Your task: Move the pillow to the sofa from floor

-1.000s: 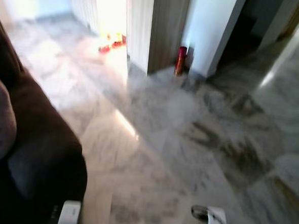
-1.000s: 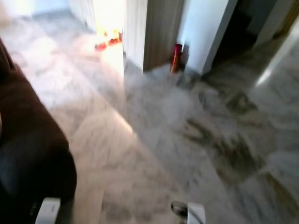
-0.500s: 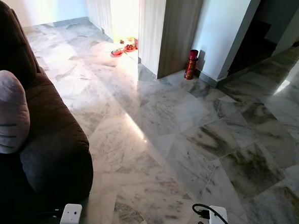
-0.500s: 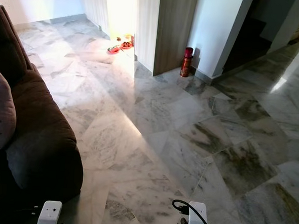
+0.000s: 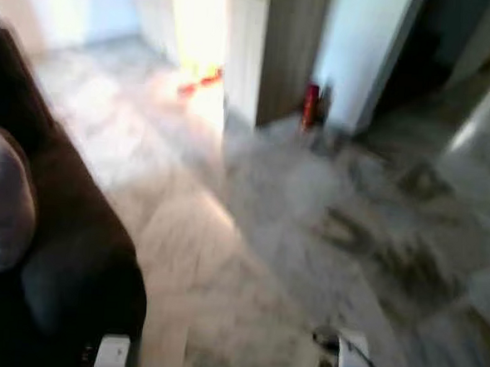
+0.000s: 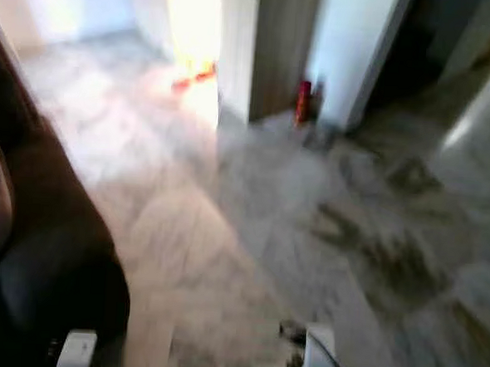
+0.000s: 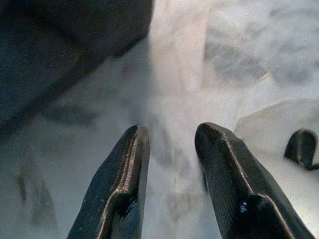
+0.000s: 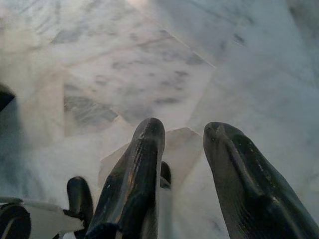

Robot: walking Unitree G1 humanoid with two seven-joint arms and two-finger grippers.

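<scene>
Head views are blurred: the pillow (image 5: 1,202) is seen on the sofa (image 5: 66,247), so the task looks done. Left gripper (image 7: 169,144) and right gripper (image 8: 184,137) hang parted, empty; nothing further seems called for.

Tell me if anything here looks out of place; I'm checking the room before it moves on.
Nothing stands out. The pillow sits on the dark sofa, a red canister stands by the wall, and both views are blurred.
</scene>
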